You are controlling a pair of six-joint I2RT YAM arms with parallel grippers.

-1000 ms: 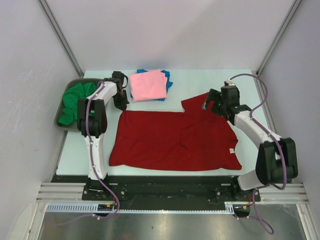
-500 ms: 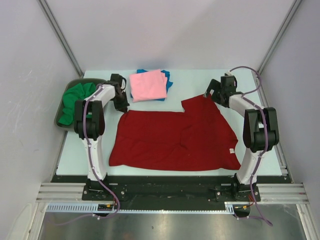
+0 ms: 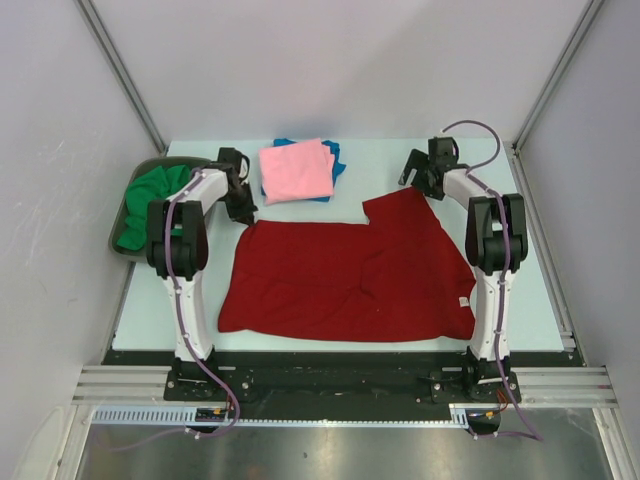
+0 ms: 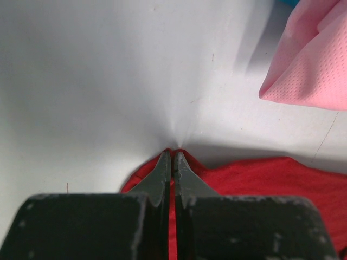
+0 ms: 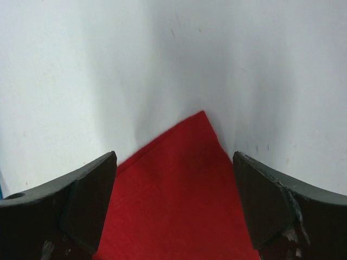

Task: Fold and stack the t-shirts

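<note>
- The dark red t-shirt is being shown flat on the table; its white tag is unreadable.
- The left end effector is being held together at the far-left corner, possibly pinching cloth.
- The right end effector is being held apart astride the far-right corner.

Dark red t-shirt corner between spread gripper

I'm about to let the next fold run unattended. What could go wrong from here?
1. The right tool stands open over only the pointed corner of the dark red t-shirt; closing there could catch too little cloth.
2. The left tool, shut on the other far corner, sits close to the folded pink t-shirt; a sweep that way could disturb it.
</note>
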